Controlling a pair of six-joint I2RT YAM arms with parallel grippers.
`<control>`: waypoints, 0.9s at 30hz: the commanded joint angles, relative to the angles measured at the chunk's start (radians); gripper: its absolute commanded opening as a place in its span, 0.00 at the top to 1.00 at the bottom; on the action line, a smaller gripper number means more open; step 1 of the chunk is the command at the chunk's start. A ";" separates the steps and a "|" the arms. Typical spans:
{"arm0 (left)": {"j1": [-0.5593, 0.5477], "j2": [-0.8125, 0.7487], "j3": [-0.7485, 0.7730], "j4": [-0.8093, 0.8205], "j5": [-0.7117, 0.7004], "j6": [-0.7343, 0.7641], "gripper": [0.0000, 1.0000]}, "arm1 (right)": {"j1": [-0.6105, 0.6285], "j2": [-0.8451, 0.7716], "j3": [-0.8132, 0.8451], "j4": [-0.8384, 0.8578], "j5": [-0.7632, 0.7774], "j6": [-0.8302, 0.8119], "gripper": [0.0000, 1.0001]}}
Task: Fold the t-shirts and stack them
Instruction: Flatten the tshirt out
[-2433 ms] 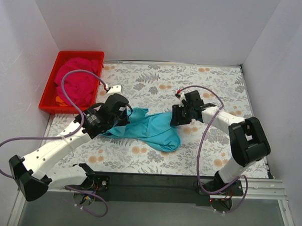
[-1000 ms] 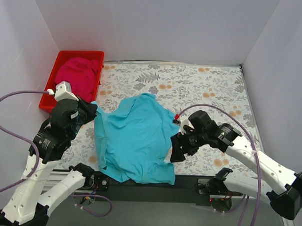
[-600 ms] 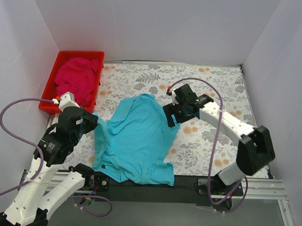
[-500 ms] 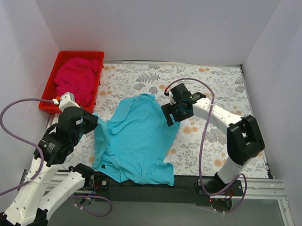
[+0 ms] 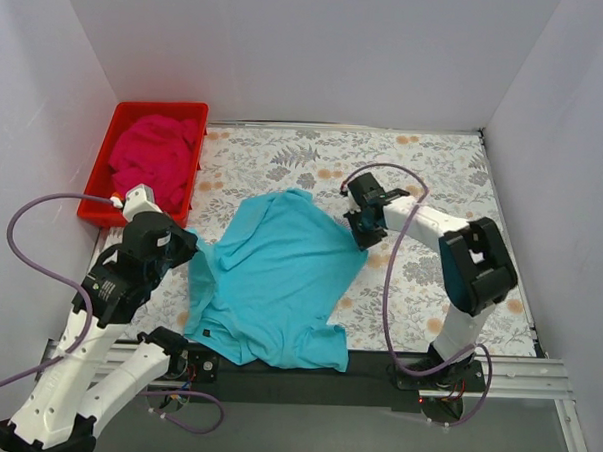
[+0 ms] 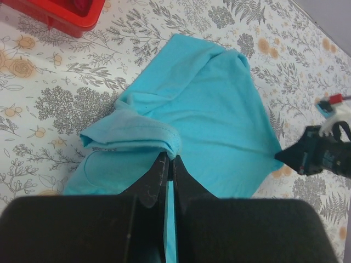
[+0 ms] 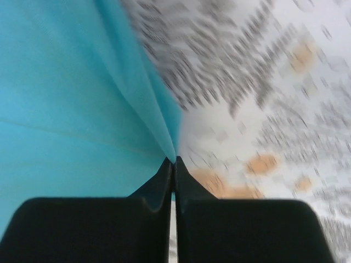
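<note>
Inside the red tray [image 5: 94, 215], the magenta-pink t-shirt [image 5: 149, 159] is seen bunched, apparently for later. Right of the tray, the turquoise-blue t-shirt [image 5: 269, 275] is pinched at 1 side by the left gripper [image 6: 170, 159] and, farther right, at its edge by the right gripper [image 7: 174, 160], seemingly to pull it flat.

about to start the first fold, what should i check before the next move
1. left jaws shut on turquoise t-shirt at its left edge: ok
2. right jaws shut on its right corner: ok
3. shirt lying flat: not ok, creased and bunched at the left jaws
4. shirt fully on the table: not ok, near hem overhangs the edge
5. magenta t-shirt clear, in the red tray: ok
6. front or back up: cannot tell
</note>
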 commanded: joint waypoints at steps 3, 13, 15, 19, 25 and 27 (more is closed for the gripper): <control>0.000 0.042 0.102 0.001 -0.026 0.034 1.00 | -0.165 -0.409 -0.182 -0.088 0.091 0.168 0.99; 0.002 0.104 0.107 -0.007 0.166 0.048 1.00 | -0.259 -0.922 -0.431 -0.203 -0.090 0.338 0.57; 0.002 0.111 0.088 -0.024 0.228 0.043 1.00 | -0.259 -0.951 -0.410 -0.183 -0.131 0.319 0.46; 0.002 0.084 0.044 -0.040 0.255 0.031 1.00 | -0.256 -0.843 -0.327 -0.106 -0.261 0.178 0.40; 0.002 0.044 0.035 -0.083 0.220 0.014 1.00 | -0.198 -0.562 -0.175 0.042 -0.346 0.061 0.42; 0.002 0.042 0.042 -0.102 0.212 0.013 1.00 | -0.163 -0.433 -0.079 0.050 -0.334 0.007 0.44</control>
